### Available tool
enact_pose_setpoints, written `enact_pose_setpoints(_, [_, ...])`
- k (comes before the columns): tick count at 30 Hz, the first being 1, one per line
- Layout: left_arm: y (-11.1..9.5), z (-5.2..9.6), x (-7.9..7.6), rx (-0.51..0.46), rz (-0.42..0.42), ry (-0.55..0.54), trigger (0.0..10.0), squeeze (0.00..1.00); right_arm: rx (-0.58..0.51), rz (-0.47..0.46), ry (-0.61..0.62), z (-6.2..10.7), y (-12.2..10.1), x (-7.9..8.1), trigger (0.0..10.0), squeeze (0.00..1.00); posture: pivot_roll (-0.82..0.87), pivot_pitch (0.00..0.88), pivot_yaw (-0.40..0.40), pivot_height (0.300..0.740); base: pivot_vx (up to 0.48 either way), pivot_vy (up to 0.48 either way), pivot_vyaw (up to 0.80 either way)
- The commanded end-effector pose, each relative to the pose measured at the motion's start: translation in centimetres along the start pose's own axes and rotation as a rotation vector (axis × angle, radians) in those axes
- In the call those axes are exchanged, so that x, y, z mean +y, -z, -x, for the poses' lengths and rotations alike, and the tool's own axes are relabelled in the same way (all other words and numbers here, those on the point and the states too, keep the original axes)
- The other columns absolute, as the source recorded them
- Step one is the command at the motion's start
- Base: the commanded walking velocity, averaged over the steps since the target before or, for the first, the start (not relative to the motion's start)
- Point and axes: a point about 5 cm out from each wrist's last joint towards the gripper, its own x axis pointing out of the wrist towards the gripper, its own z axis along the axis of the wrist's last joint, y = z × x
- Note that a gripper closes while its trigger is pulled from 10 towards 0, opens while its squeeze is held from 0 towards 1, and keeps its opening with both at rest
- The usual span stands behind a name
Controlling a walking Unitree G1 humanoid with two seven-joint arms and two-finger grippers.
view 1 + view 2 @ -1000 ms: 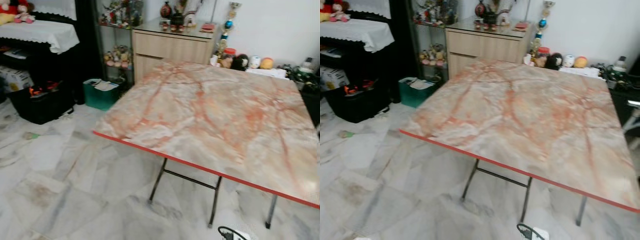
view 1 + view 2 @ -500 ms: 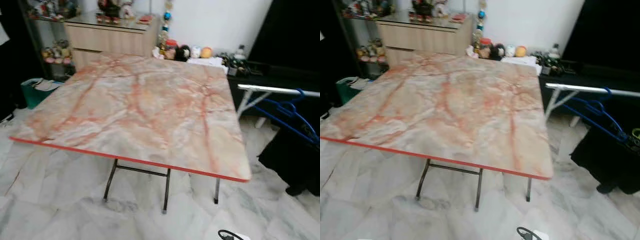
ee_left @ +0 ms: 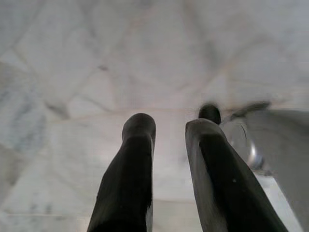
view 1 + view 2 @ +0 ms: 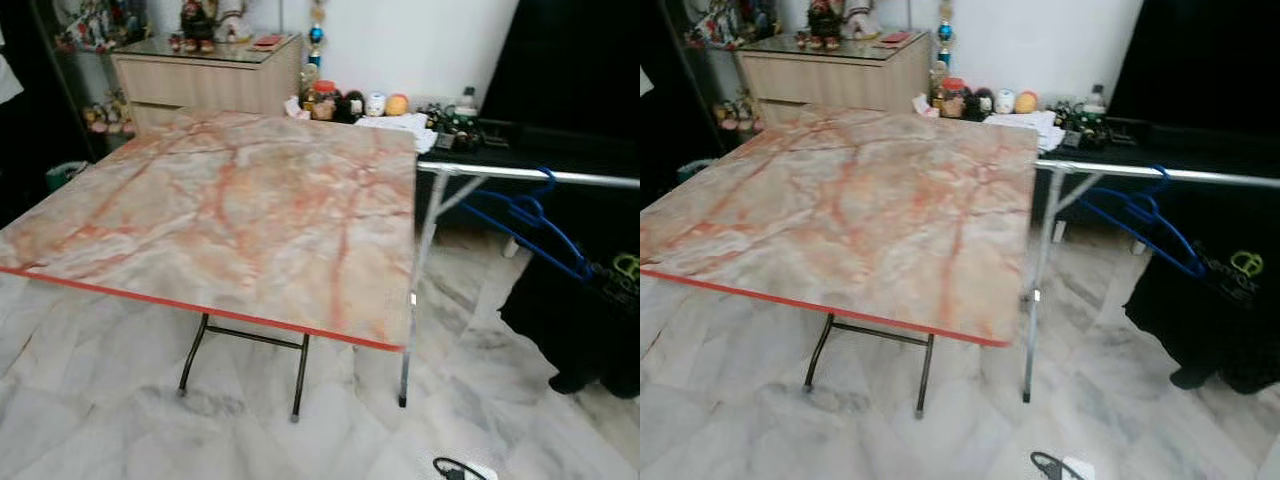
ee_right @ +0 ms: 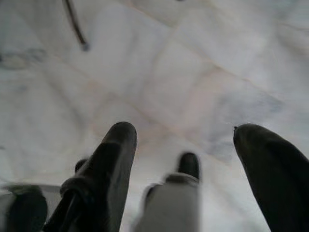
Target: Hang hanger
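Blue hanger [image 4: 530,222] hangs on a silver rail [image 4: 540,176] just right of the marble-patterned desk [image 4: 220,205], beside a black garment [image 4: 580,310] on the same rail. Behind the desk, a wooden cabinet [image 4: 205,80] stands against the white wall with small toys next to it. Both arms hang low over the marble floor [image 4: 90,400] in front of the desk: the left hand [image 3: 170,126] has its fingers a little apart, holding nothing, and the right hand [image 5: 186,133] is spread wide and empty.

Soft, even indoor light; head views slightly motion-blurred, the table [image 4: 230,200] glare-free. Wrist views blur the pale floor [image 3: 96,58] behind dark fingers [image 3: 128,179].
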Motion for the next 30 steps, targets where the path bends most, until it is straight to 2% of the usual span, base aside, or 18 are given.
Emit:
enact_pose_setpoints(1, [0.5,0.2,0.8,0.018,-0.003,-0.014,10.0,0.0,-0.024,-0.01,-0.013,-0.2,-0.8,0.6,10.0,0.0,0.11,0.0,0.029,0.74,0.0,-0.48,0.0])
enact_pose_setpoints(20, [-0.1,0.1,1.3,-0.002,0.018,-0.02,10.0,0.0,-0.034,-0.028,-0.006,-0.2,-1.0,0.6,10.0,0.0,0.11,0.0,0.024,0.74,0.0,-0.48,0.0])
enact_pose_setpoints(23, [-0.2,0.1,1.1,-0.006,0.055,-0.017,10.0,0.0,-0.034,-0.025,-0.008,-0.2,-1.1,0.5,10.0,0.0,0.11,0.0,0.022,0.74,0.0,0.0,0.0])
enact_pose_setpoints(30, [-0.5,0.0,0.7,-0.013,0.064,-0.001,10.0,0.0,-0.035,-0.021,-0.011,-0.2,-1.1,0.5,10.0,0.0,0.1,0.0,0.018,0.74,0.0,0.0,0.0])
